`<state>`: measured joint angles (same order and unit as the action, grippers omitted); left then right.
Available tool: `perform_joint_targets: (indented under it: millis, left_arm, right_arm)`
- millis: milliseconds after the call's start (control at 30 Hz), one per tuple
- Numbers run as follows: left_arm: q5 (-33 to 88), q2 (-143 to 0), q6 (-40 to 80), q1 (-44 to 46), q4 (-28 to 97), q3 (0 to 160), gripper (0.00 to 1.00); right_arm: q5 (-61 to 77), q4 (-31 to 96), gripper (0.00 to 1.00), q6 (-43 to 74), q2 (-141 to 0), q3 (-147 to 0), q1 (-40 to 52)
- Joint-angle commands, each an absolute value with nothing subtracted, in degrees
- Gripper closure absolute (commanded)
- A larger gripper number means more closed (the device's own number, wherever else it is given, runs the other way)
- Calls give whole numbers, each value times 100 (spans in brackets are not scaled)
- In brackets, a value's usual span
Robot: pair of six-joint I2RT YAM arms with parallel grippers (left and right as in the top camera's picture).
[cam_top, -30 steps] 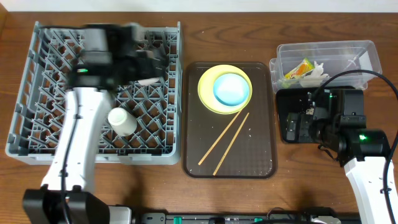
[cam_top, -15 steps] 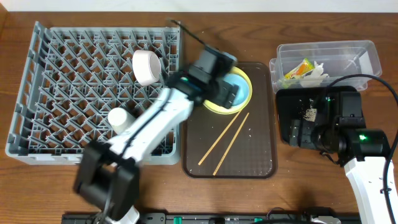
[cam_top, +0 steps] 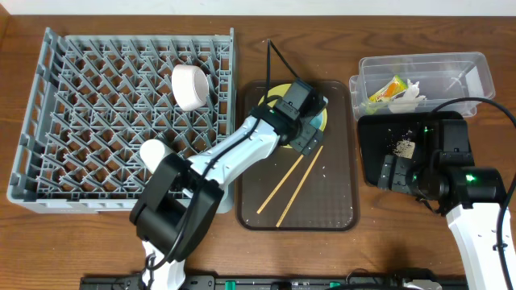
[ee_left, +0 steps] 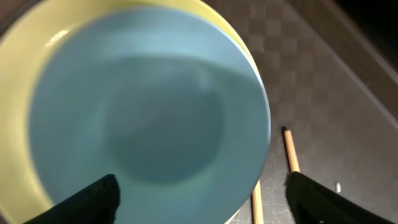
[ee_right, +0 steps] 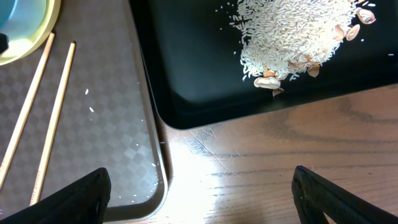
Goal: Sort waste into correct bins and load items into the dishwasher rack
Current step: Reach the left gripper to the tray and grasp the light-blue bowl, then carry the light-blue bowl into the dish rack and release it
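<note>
We are starting with the grey rack (cam_top: pixel 81 105). The white bowl (cam_top: pixel 190 87) is now lying there on its side near the back edge, with the small cup (cam_top: pixel 158 155) standing further forward. A second ago our left arm was working over that spot. Now it is reaching across to the brown serving tray (cam_top: pixel 330 205), so we are judging the white bowl loaded and the blue bowl next.

The clear tub (cam_top: pixel 451 68) is holding the wrapper (cam_top: pixel 387 89) and tissue (cam_top: pixel 413 93). The black tray (cam_top: pixel 372 137) beside it is holding the crumbs (ee_right: pixel 298 37), so the waste is looking sorted.

The yellow-green plate (ee_left: pixel 15 99) is sitting at the back of the serving tray with the blue bowl (ee_left: pixel 149 112) in it. Our left tool (ee_left: pixel 205 202) is hovering right above that bowl, released and touching nothing, its jaws spread wide. Our right tool (ee_right: pixel 202 199) is also released, waiting low over the wooden surface (ee_right: pixel 261 162) by the black tray's corner and barely shifting. The two chopsticks (cam_top: pixel 290 184) are lying on the serving tray, untouched.
</note>
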<state>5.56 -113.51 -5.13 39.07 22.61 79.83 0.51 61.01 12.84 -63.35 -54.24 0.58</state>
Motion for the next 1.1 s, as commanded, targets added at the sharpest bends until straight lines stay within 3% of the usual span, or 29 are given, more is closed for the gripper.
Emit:
perform_joint_targets:
  millis: [0, 200, 400, 667, 967, 1067]
  left_arm:
    - [486, -11557, -598, 3986, 2261, 7994, 23]
    - [486, -11616, -600, 3994, 2279, 7994, 66]
    - [489, -11616, -598, 3994, 2307, 7994, 94]
    - [489, -11133, -596, 3994, 2438, 8018, 94]
    - [515, -9411, -69, 3771, 3227, 8016, 94]
    - [1059, -8895, 141, 3395, 3623, 8016, 94]
  right_arm:
    - [-19, 6112, 9, 1369, -6322, -5443, 5]
    - [-19, 6114, 9, 1369, -6322, -5443, 5]
    - [-19, 6114, 9, 1367, -6322, -5443, 5]
    - [-19, 6114, 9, 1365, -6322, -5443, 5]
    - [-21, 6112, 8, 1365, -6322, -5443, 5]
    - [-19, 6112, 8, 1365, -6322, -5443, 5]
